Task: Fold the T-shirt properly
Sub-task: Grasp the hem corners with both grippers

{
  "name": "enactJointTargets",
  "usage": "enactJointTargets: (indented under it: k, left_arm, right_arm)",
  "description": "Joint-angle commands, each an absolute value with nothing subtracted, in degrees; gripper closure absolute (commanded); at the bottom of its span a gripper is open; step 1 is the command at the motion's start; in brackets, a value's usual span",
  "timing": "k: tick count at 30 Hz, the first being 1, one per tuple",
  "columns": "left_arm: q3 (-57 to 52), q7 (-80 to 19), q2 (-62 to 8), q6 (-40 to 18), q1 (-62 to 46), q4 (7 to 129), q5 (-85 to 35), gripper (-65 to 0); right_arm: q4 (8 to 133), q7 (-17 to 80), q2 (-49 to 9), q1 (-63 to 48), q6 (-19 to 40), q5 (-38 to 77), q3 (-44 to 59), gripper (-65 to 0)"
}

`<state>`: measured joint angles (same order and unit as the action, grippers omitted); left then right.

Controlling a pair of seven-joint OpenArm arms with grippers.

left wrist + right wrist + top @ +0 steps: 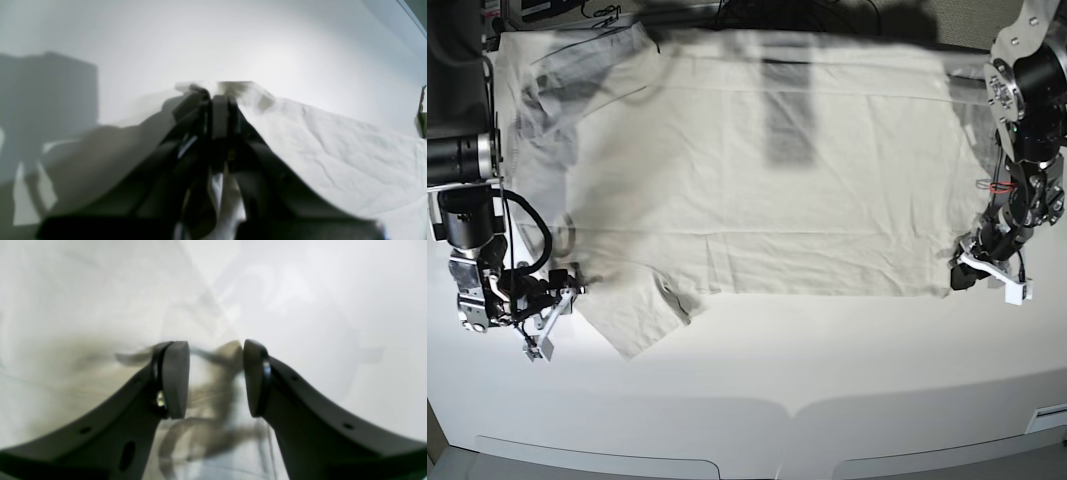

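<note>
Spread flat across the white surface (757,370): the T-shirt (757,180), off-white, one short sleeve angled toward the near edge at lower left of the base view, hem end at far right. No fold made yet, by the look of it; step in hand judged to be the first pickup along the near edge.

At left of the base view, the right claw (557,295), low beside that sleeve. From the right wrist view, fingers (175,380) spread apart with blurred cloth between and below them, nothing pinched. Cloth there too smeared to say which edge it is, possibly the sleeve seam.

At right of the base view, the left claw (972,265) at the shirt's near corner. In the left wrist view, pressed together, pinching the T-shirt corner, with fabric draped to the right.

Next move, as a judgement: right claw to close on its edge so both ends are held, then an even lift and carry toward the far side, keeping the near edge taut to avoid a skewed fold.
</note>
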<state>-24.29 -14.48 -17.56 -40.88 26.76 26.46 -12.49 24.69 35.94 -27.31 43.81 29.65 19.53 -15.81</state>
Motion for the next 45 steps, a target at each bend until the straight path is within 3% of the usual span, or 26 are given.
enactJointTargets:
  k: [1, 17, 28, 32, 40, 45]
  left_arm:
    - [-24.2, -15.8, -18.1, -40.0, 27.3, 26.6, -11.0, 0.0]
    - [-24.2, -16.6, -18.1, -40.0, 27.3, 26.6, -11.0, 0.0]
    - [-24.2, -16.2, -18.1, -40.0, 27.3, 26.6, -11.0, 0.0]
    - [-24.2, -16.2, -18.1, -40.0, 27.3, 26.6, -11.0, 0.0]
    - [-24.2, -16.2, -18.1, -40.0, 27.3, 26.6, -11.0, 0.0]
    - [-24.2, -16.1, -18.1, -40.0, 27.3, 26.6, -11.0, 0.0]
  right_arm:
    - [25.0, 35.1, -28.1, 46.2, 29.6, 19.4, -15.7, -27.0]
    - [22.7, 30.4, -28.5, 44.9, 29.4, 13.8, -15.7, -27.0]
    - [22.7, 35.0, -28.1, 41.0, 32.1, 23.0, -15.7, -26.1]
    - [22.7, 36.6, -28.1, 40.8, 32.1, 23.0, -15.7, -14.8]
    - [22.7, 39.1, -28.4, 40.9, 32.1, 22.5, -15.7, -1.1]
    - [22.7, 36.1, -28.5, 41.0, 32.5, 19.8, -15.7, 0.0]
